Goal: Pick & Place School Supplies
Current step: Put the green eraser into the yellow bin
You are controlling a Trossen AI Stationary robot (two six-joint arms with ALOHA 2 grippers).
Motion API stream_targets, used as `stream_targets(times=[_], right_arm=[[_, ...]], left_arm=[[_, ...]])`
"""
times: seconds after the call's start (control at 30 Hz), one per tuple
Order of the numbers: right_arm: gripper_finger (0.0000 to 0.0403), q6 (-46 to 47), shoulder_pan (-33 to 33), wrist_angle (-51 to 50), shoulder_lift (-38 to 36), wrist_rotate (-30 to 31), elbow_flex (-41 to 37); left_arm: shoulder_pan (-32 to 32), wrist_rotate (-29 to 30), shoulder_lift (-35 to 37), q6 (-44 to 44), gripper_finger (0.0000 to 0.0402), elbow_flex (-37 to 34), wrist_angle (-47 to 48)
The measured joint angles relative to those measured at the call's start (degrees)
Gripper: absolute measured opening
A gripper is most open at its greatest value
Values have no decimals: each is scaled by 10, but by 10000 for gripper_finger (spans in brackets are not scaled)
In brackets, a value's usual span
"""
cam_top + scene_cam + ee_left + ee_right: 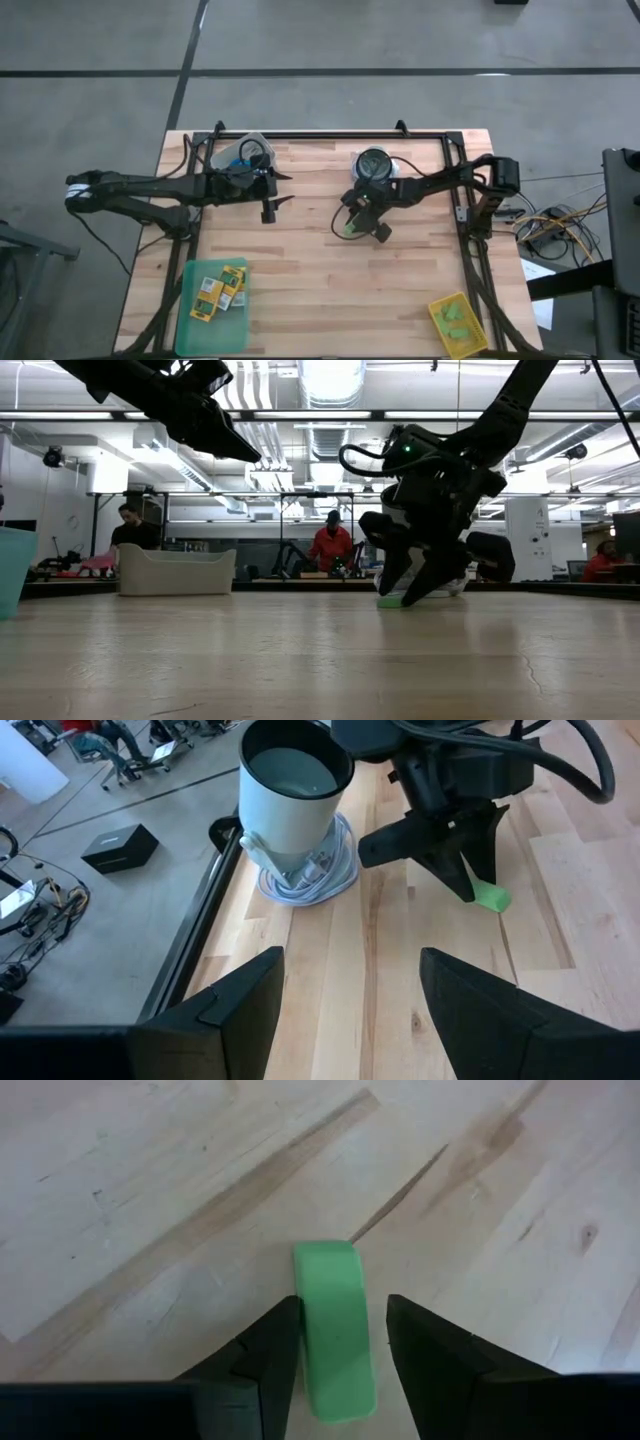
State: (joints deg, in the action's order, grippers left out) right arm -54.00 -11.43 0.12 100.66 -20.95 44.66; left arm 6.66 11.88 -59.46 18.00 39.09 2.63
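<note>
Green eraser block (335, 1330), rounded at its far end, smooth and matte, flat on the pale wood-plank tabletop (300, 200) near its middle; near end in full view in the right wrist view. Right gripper (352, 228) down over it, jaws parted on either side, left one touching the block, right one with a sliver of gap. Left gripper (271, 194) raised above the tabletop, jaws wide, empty. Crayon boxes (220, 288), about four, count unsure, in a flat green tray (194, 322). Two or three more green blocks (455, 316), blurred, in a yellow bin (440, 306).
</note>
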Motion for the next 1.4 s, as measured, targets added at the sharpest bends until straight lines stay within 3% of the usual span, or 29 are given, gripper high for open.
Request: stream_targets(times=[1.0, 1.4], right_arm=[[147, 58, 0, -39, 13, -49, 1], [86, 60, 0, -36, 11, -48, 1]], left_arm=[[0, 0, 0, 0, 241, 0, 0], [0, 0, 0, 0, 241, 0, 0]])
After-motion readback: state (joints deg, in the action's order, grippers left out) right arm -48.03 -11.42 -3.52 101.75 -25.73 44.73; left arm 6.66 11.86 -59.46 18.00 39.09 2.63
